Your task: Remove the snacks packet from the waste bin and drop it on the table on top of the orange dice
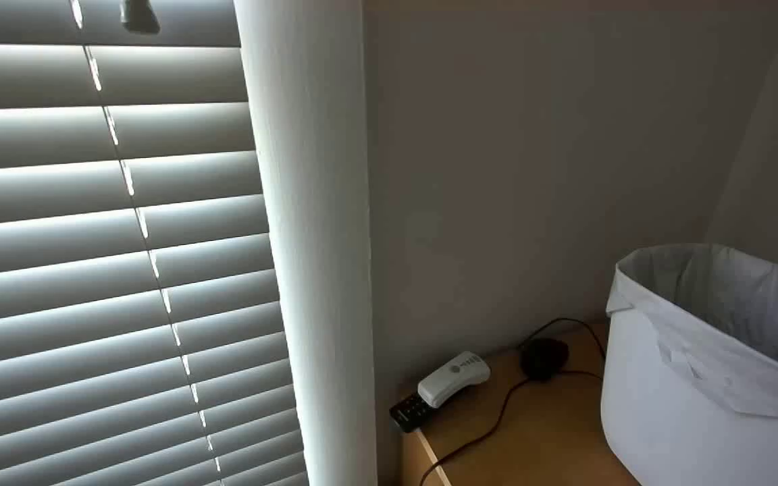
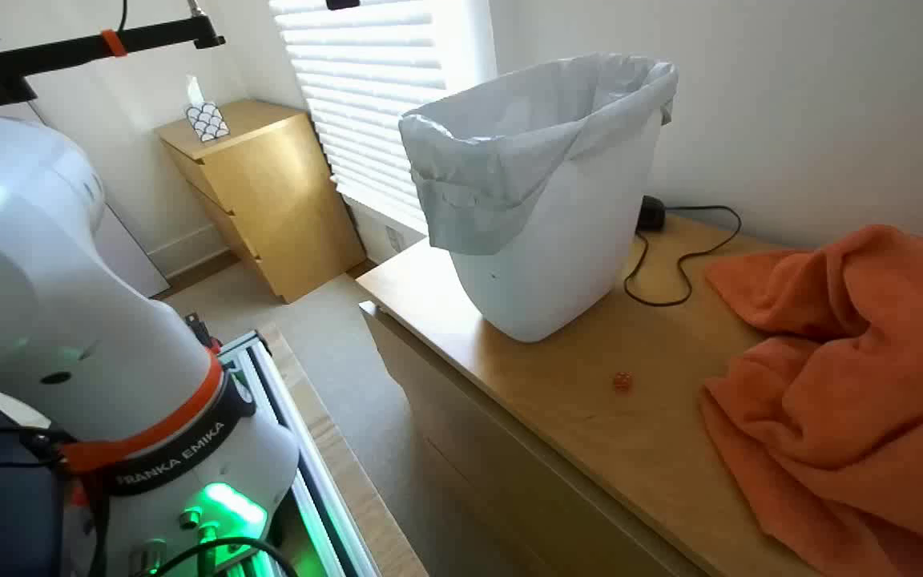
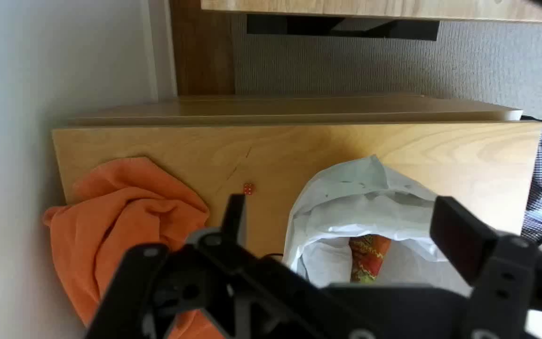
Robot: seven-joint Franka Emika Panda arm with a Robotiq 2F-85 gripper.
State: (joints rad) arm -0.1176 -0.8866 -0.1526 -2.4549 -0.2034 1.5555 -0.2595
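Hanging above the bag-lined white waste bin [image 2: 582, 220], the Robotiq gripper [image 3: 344, 226] stands released (jaws spread wide); the snacks packet [image 3: 369, 256] lies inside that bin, the orange die [image 3: 248, 189] just beside it.

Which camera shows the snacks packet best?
The wrist view, because it looks in from above and shows part of the snacks packet. Both exterior views show the waste bin, but none of the packet.

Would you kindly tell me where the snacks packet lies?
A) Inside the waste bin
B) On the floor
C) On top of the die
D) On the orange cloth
A: the wrist view looks down into the waste bin and shows the snacks packet there.
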